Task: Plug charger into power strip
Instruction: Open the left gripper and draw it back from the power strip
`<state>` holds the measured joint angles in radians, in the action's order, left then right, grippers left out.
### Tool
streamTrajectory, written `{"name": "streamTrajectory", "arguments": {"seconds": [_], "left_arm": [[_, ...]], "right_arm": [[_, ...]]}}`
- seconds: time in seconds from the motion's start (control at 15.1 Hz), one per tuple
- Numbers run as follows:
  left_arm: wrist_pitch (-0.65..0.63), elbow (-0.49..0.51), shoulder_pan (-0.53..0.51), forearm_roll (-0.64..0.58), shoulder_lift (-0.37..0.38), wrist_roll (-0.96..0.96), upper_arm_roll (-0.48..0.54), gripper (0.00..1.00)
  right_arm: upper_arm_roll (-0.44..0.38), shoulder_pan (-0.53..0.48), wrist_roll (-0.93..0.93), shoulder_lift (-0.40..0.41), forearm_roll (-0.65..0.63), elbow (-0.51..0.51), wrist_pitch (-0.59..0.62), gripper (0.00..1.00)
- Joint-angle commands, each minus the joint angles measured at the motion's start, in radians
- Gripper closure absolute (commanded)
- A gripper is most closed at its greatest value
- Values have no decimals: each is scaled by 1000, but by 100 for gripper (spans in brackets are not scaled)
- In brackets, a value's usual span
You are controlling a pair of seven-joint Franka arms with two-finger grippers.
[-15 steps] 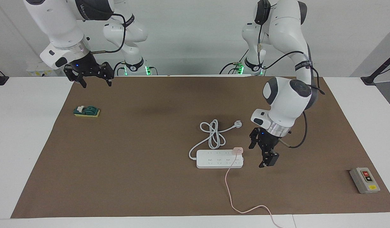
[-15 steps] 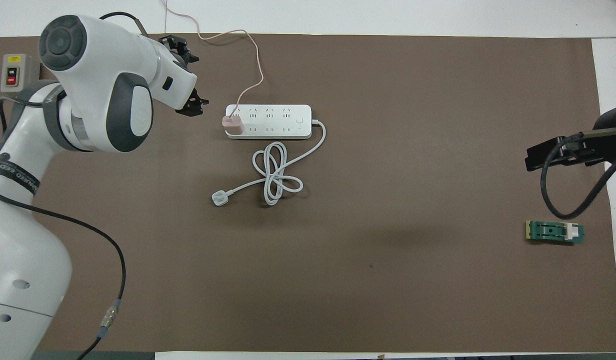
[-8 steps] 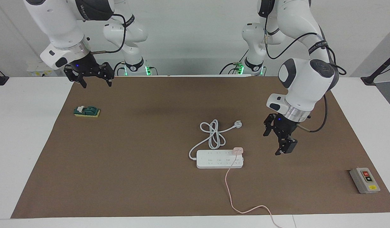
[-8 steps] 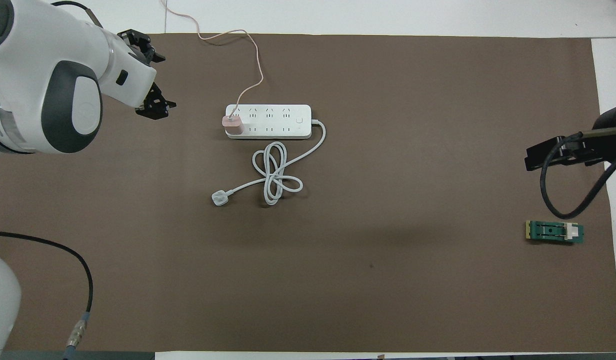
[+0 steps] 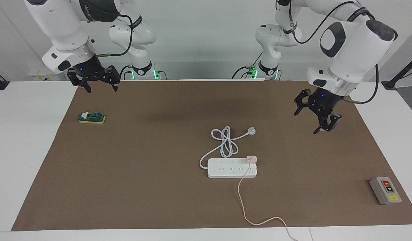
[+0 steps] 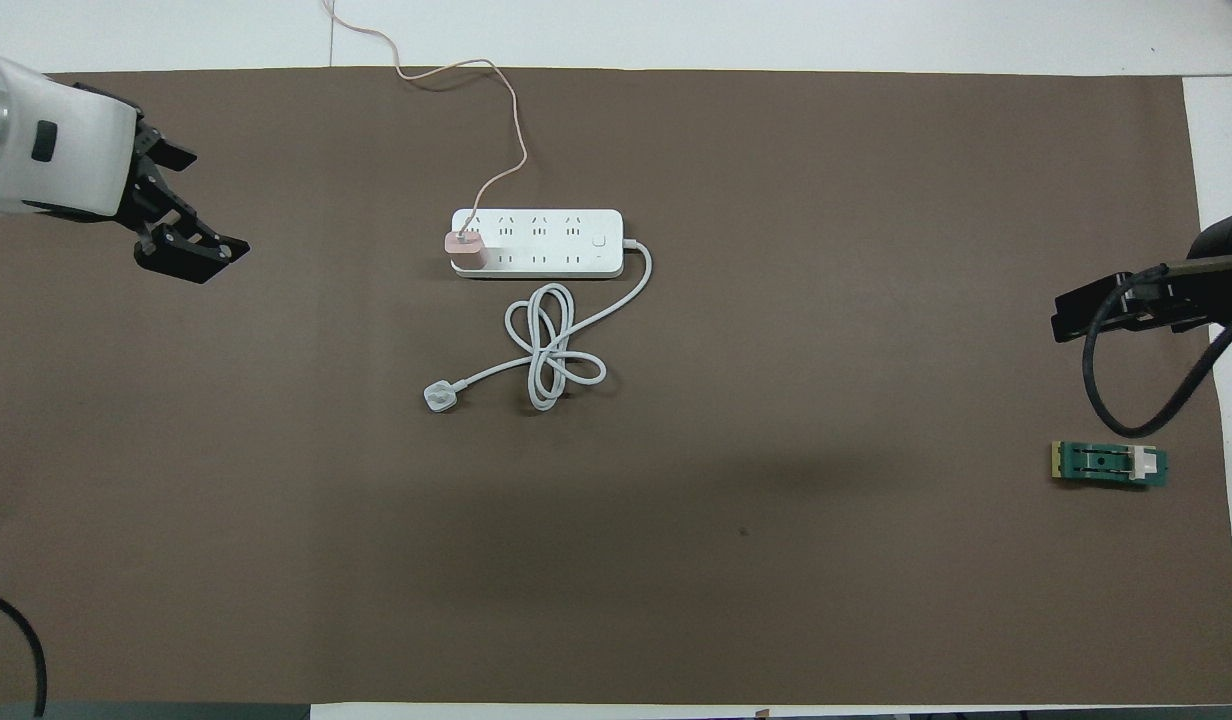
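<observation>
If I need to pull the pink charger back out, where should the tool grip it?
Grip the charger by its cube body, coming straight down from above. It stands upright on the power strip at the left arm's end, and its thin cable gives no firm hold.

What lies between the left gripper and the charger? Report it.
Nothing: bare brown mat separates the open left gripper, raised over the mat, from the charger seated in the power strip. The facing view shows it best.

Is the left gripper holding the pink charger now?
No, the left gripper hangs open and empty above the mat, while the charger sits on the power strip.
</observation>
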<state>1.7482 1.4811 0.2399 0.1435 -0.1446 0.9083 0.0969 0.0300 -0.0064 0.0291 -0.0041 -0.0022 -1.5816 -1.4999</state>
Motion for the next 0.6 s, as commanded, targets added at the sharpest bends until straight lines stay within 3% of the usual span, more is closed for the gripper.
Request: {"name": "streamTrajectory", "arguments": {"seconds": [0.0, 0.2, 0.33, 0.53], "left_arm": [[-94, 18, -20, -51, 60, -196, 12, 0], [-209, 16, -42, -58, 69, -449, 49, 0], [-263, 18, -53, -58, 120, -667, 92, 0], [-263, 27, -53, -58, 160, -836, 98, 0]], "right_arm": [[5, -17, 17, -22, -4, -29, -14, 0], [7, -17, 17, -22, -30, -29, -17, 0], [7, -17, 17, -22, -30, -29, -14, 0], [7, -17, 18, -22, -30, -28, -11, 0]]}}
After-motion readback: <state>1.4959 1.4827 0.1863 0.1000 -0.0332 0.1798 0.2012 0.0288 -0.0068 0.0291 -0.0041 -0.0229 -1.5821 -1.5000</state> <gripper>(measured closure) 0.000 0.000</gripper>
